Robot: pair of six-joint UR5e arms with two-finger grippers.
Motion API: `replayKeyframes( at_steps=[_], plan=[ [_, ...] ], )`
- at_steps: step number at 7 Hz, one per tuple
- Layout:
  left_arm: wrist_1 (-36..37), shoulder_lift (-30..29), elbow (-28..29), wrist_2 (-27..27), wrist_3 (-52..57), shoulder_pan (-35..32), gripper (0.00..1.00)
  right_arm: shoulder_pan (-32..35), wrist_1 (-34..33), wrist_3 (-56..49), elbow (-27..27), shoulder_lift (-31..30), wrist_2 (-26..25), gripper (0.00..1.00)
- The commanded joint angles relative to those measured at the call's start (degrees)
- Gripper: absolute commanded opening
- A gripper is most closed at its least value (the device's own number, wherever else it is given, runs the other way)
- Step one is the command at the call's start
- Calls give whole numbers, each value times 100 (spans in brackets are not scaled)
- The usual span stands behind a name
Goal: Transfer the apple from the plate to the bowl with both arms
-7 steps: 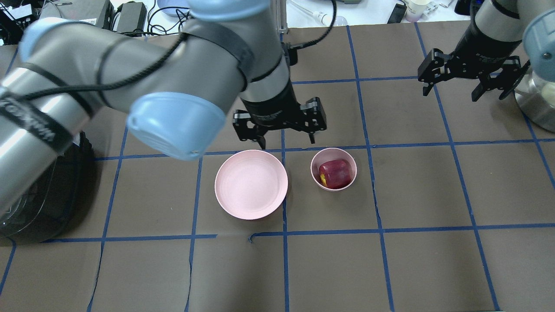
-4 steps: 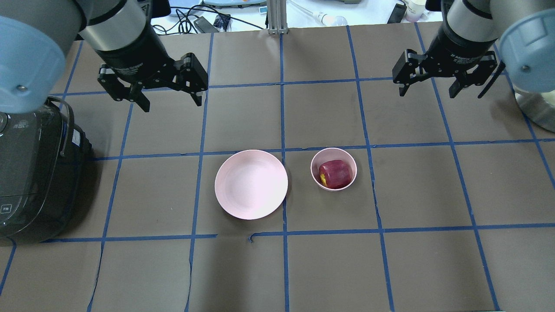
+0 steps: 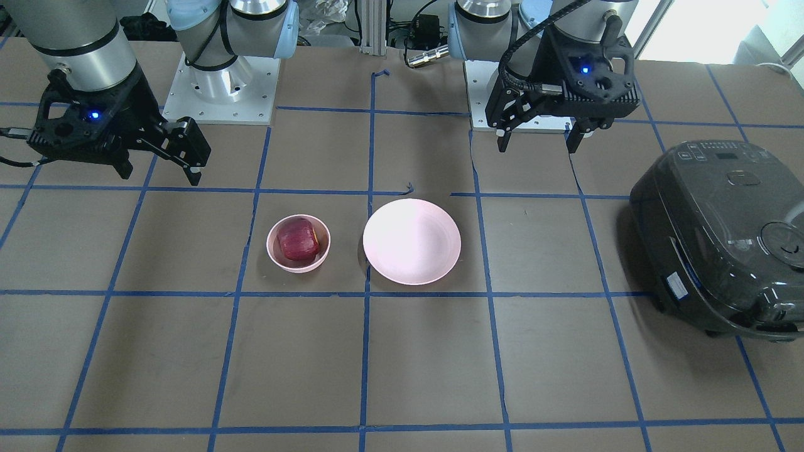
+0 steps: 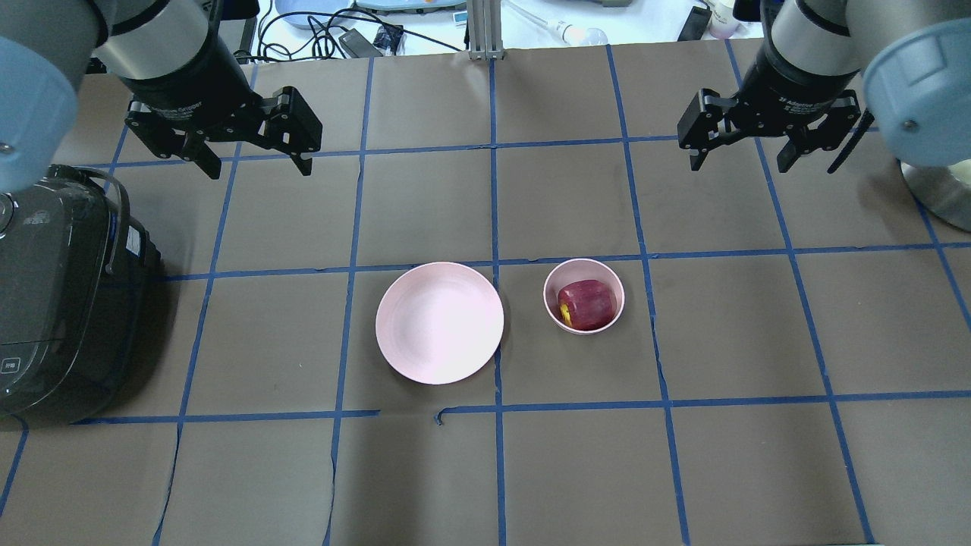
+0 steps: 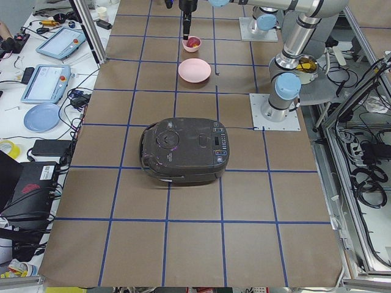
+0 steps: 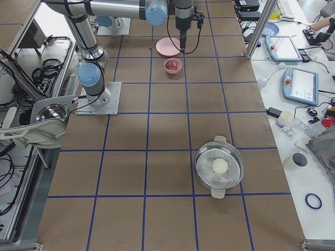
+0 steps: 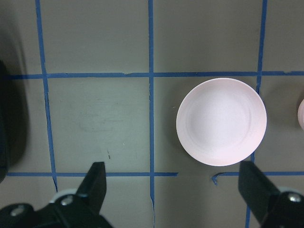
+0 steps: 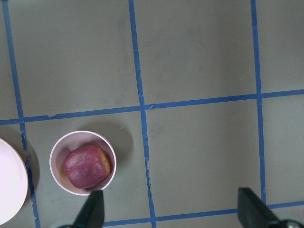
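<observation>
Apple (image 4: 586,305) is sitting inside the bowl (image 4: 550,292), with a yellow patch facing toward the plate (image 4: 439,322). The bowl is standing on the table (image 4: 576,470) just beside the plate, on the robot's right of it. They are not touching, and a blue tape line is running through the narrow gap between them.

The left claw (image 4: 260,168) is hanging over the table's far-left part, well apart from the plate. Its fingers are spread wide and are gripping nothing. In the left wrist view it is looking down at the plate, which shows up and to the right between the two fingertips.

The right claw (image 4: 740,165) is hanging over the far-right part, well apart from the bowl. It is also spread wide and gripping nothing. In the right wrist view the bowl with the apple is showing at lower left.

A black rice cooker (image 4: 53,303) is sitting at the table's left edge. A steel pot (image 4: 937,189) is peeking in at the right edge.
</observation>
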Motion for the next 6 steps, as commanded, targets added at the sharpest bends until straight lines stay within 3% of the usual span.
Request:
replayKeyframes(
  at_steps=[1,6],
  plan=[
    [122,-7,-56,15,6,22,100,2,12,0,1,0,-15,100],
    [122,-7,-56,-20,6,13,100,2,21,-9,-8,0,-103,100]
  ],
)
